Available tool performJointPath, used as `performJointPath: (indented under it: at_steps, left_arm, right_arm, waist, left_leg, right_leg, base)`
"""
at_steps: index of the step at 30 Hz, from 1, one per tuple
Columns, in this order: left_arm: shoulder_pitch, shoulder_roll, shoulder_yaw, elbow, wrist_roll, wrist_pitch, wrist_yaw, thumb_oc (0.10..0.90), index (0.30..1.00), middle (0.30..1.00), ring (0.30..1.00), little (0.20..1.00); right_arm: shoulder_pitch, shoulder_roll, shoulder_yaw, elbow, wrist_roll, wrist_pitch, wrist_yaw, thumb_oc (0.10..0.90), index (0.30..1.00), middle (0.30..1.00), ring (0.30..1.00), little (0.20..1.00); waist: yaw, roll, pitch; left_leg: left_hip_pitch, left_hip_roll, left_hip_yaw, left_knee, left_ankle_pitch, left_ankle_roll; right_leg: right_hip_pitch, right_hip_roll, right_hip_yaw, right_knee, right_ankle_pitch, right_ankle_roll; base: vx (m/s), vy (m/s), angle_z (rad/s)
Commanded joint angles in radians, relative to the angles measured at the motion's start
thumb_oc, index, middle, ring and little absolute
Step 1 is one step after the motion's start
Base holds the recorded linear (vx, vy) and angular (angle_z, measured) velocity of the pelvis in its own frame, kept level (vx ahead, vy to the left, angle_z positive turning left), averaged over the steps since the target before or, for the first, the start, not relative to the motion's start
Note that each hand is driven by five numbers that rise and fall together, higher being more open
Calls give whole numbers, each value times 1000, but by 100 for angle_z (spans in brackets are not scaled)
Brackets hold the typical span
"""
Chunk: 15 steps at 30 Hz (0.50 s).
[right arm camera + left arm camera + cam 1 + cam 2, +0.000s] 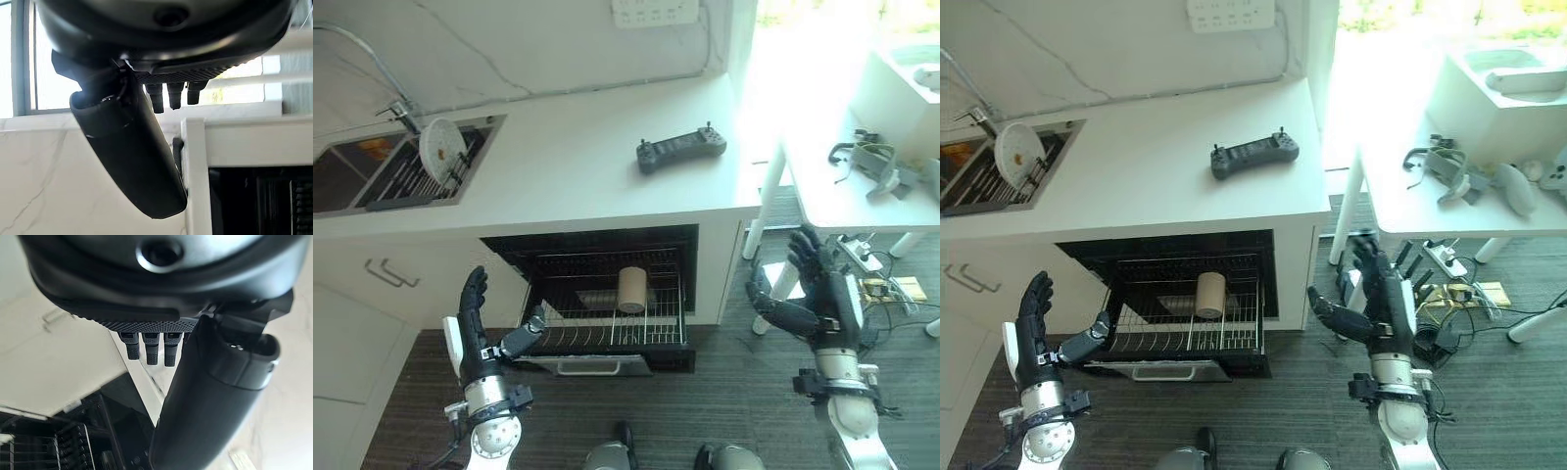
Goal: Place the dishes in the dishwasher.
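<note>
A white plate (441,149) stands on edge in the rack inside the sink (372,186) at the counter's left end. Below the counter the dishwasher (597,245) is open, its wire rack (607,328) pulled out with a beige cup (631,290) lying in it. My left hand (475,328) is held up in front of the rack's left side, fingers straight, holding nothing. My right hand (822,294) is raised to the right of the dishwasher, over the floor, also open and holding nothing.
A black handheld controller (680,150) lies on the white counter (587,147). A white table (862,196) with headsets and cables stands at the right, a power strip (857,253) on the floor beneath. White cabinet doors (372,294) are left of the dishwasher.
</note>
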Motion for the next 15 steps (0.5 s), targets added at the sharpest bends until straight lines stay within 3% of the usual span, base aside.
performJointPath:
  at_steps: [1,4,7,12,13,15]
  left_arm:
    - [-57,93,129,-15,-72,-20,161,800,900,900,900,900]
    - [-36,48,200,121,-116,16,276,800,900,900,900,900]
    - [-7,-13,278,253,-239,7,323,800,900,900,900,900]
    - [30,-78,280,393,-419,69,227,800,900,900,900,900]
    - [32,-104,277,476,-496,87,188,800,900,900,900,900]
    - [27,-139,228,652,-473,173,25,800,900,900,900,900]
  right_arm:
    - [-82,5,-80,-89,-6,-86,-14,800,900,900,900,900]
    - [-93,1,-72,-80,-10,-91,-15,800,900,900,900,900]
    - [-116,-2,-58,-80,5,-70,3,800,900,900,900,900]
    - [-138,9,-43,-103,22,-39,-2,800,900,900,900,900]
    - [-146,12,-38,-100,25,-36,-7,800,900,900,900,900]
    - [-156,9,-31,-93,39,-23,-14,800,900,900,900,900]
  waist:
    - [-13,-60,6]
    - [11,-61,4]
    - [39,-56,5]
    - [76,-56,15]
    - [81,-60,16]
    - [81,-78,19]
  left_leg:
    - [5,-60,8,151,-305,47]
    - [-4,-56,2,151,-304,28]
    - [-14,-57,-2,151,-297,27]
    - [-35,-63,-24,151,-290,32]
    - [-38,-63,-25,151,-288,33]
    - [-35,-60,-21,151,-292,35]
  right_leg:
    - [99,-29,40,-152,-27,78]
    - [119,-48,26,-152,-54,82]
    - [116,-61,5,-152,-58,81]
    - [116,-57,-23,-152,-59,77]
    - [117,-56,-29,-152,-58,77]
    - [123,-47,-37,-152,-58,77]
  base:
    - [-18,11,16]
    - [54,-11,8]
    - [48,-13,5]
    - [-1,-81,29]
    - [-24,-129,24]
    - [1,-126,9]
